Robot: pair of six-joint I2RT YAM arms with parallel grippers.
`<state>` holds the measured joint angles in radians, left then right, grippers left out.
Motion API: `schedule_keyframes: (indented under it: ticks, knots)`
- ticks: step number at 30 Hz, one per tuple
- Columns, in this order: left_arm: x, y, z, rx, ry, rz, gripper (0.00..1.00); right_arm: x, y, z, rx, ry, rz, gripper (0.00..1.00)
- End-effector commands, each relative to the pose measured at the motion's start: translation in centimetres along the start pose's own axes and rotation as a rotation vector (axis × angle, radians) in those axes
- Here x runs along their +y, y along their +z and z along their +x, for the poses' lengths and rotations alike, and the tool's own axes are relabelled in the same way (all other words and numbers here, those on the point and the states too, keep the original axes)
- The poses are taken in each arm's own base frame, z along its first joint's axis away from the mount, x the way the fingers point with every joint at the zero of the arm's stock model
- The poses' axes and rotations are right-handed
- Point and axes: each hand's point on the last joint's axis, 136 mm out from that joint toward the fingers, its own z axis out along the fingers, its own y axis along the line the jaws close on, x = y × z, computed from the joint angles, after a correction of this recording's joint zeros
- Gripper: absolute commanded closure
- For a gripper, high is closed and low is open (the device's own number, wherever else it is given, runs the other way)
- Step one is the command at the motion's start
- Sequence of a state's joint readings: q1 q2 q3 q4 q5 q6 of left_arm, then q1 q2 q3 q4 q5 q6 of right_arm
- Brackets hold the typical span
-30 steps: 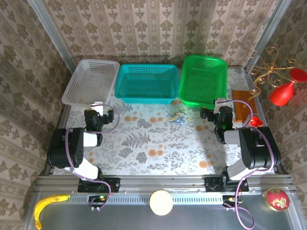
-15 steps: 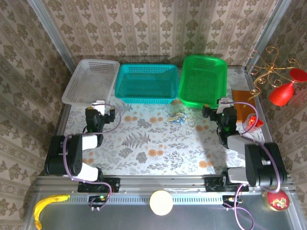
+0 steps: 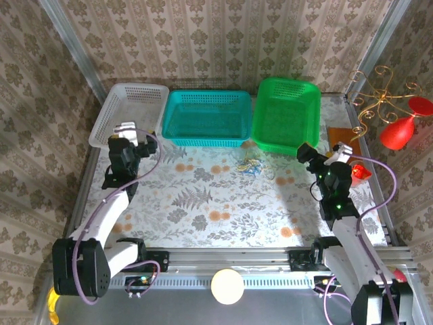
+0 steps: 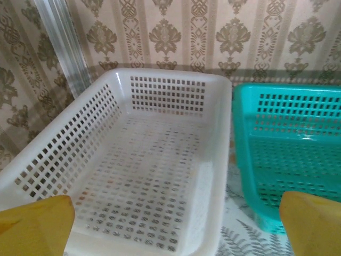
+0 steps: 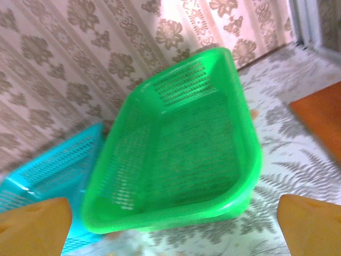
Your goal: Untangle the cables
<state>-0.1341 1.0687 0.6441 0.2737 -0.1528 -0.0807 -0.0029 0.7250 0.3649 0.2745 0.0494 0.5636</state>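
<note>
The cables (image 3: 252, 166) lie clumped on the tabletop (image 3: 203, 210), just before the green basket (image 3: 287, 87). Your left pincer (image 4: 171, 226) and right pincer (image 5: 173, 220) both gape wide. Grab several strands together and you'd likely pull the knot tighter.

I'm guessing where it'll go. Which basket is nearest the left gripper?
The white basket, leftmost: the left gripper is at its near end; the teal basket and green basket lie farther right.
</note>
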Motion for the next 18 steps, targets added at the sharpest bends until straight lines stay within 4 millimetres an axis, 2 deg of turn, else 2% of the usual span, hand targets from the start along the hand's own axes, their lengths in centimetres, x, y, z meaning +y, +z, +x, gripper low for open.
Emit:
schedule_keyframes:
  ticks: [1, 4, 5, 9, 13, 18]
  knots:
    - [-2.2, -1.9, -0.3, 0.104, -0.065, 0.078, 0.00, 3.2, -0.7, 1.8, 0.169, 0.159, -0.138, 0.00]
    - [-5.0, -3.5, -1.3, 0.141, -0.082, 0.173, 0.00, 5.9, -0.9, 3.3, 0.337, 0.160, -0.209, 0.03]
    - [-6.0, -4.0, -1.3, 0.163, -0.087, 0.208, 0.00, 6.7, -1.0, 4.0, 0.395, 0.151, -0.229, 0.07]
    - [-8.8, -5.4, 0.4, 0.276, -0.104, 0.273, 0.00, 8.9, -1.2, 7.5, 0.558, 0.098, -0.226, 0.13]
    - [-12.0, -5.5, 3.1, 0.349, -0.137, 0.348, 0.00, 9.2, -0.3, 9.7, 0.602, 0.024, -0.159, 0.14]
    - [-15.5, -3.3, 5.3, 0.393, -0.126, 0.398, 0.00, 8.8, 1.5, 11.8, 0.660, 0.028, -0.113, 0.14]
